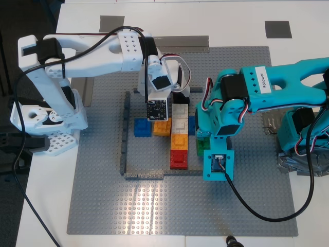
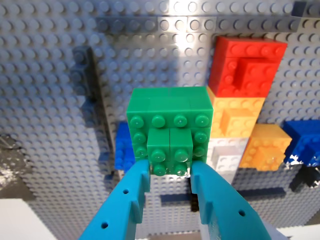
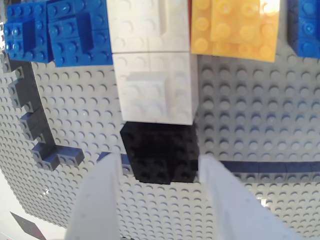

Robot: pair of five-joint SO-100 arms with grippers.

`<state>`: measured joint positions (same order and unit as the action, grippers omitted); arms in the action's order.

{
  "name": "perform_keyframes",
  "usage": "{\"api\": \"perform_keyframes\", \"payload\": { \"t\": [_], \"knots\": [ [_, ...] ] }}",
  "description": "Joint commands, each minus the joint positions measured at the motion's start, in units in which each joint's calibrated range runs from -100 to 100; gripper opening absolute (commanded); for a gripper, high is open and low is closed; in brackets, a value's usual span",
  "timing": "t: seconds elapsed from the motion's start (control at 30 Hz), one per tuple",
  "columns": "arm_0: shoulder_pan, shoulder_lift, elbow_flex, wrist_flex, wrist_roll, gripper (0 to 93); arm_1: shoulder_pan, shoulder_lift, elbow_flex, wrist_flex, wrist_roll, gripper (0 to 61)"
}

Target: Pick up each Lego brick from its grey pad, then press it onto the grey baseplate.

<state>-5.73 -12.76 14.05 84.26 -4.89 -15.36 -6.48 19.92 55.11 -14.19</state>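
My first gripper (image 2: 171, 167) is the teal arm's, at the exterior view's right (image 1: 205, 135). Its fingers (image 2: 135, 190) are shut on the sides of a small green brick (image 2: 170, 150), which sits on a wider green block (image 1: 202, 141). My second gripper (image 3: 159, 157) is the white arm's (image 1: 179, 85). It is open, with its fingers (image 3: 102, 195) either side of the black brick (image 3: 157, 152), which sits on the grey baseplate (image 1: 103, 206) against white bricks (image 3: 150, 65). The black brick also shows in the exterior view (image 1: 180, 97). Two dark grey pads (image 1: 112, 23) (image 1: 278, 29) lie bare on the table behind.
Blue (image 1: 142, 127), orange (image 1: 179, 140), white (image 1: 180, 116) and red (image 1: 179, 159) bricks are clustered inside a thin dark grey wall (image 1: 125, 134) on the baseplate. Cables hang from both arms. Grey tape (image 1: 295, 164) holds the teal arm's base.
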Motion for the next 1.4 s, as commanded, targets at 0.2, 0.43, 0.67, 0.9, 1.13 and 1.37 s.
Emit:
{"api": "perform_keyframes", "payload": {
  "t": [0.2,0.43,0.67,0.9,1.13,1.37],
  "knots": [
    [-0.2,-0.1,-2.2,0.0,-0.2,0.0,-1.6,-5.3,-1.8,2.3,0.3,18.7],
    [0.2,0.7,-2.3,-1.6,-0.2,0.0,-2.2,-9.7,-1.7,4.9,1.9,0.3],
    [0.5,5.0,-2.8,-1.6,-0.2,0.0,-3.5,-15.5,-2.0,8.7,4.7,0.2],
    [1.1,5.6,-3.0,-2.5,-0.2,0.0,-6.9,-19.2,-5.1,13.4,8.8,0.2],
    [2.6,5.8,-2.9,-3.5,-0.1,0.0,-15.2,-23.6,-5.2,15.8,9.1,0.2],
    [2.6,5.8,-2.9,-3.4,-0.1,0.0,-20.6,-24.3,-4.1,16.3,9.0,0.2]
  ]
}}
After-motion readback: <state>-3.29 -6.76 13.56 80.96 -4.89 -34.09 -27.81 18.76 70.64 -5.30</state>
